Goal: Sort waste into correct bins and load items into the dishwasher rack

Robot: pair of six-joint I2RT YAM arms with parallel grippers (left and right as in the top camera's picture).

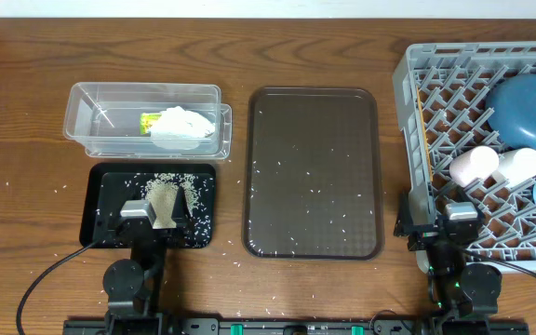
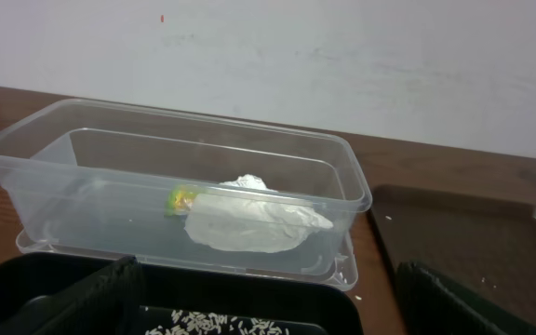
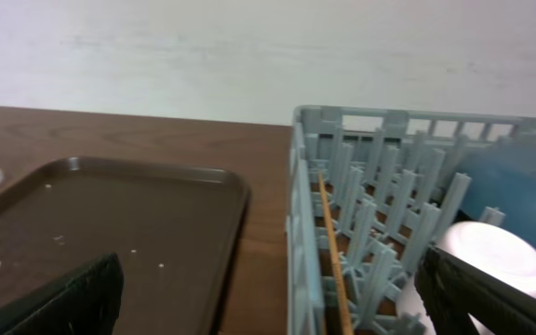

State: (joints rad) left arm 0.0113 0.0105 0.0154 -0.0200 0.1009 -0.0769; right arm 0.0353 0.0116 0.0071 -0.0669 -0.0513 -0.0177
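Plainly, wooden table [image 1: 26,84], scattered rice grains [image 1: 170,182]; white wall [image 2: 342,56] behind.

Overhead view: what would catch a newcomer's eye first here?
The grey rack at the right edge holds a dark-blue bowl, two white cups. Rice is piled on the black tray at lower left and speckles the brown tray in the middle. At upper left, a clear tub holds a tissue.

Overhead top-down; 2 wrists low, forward
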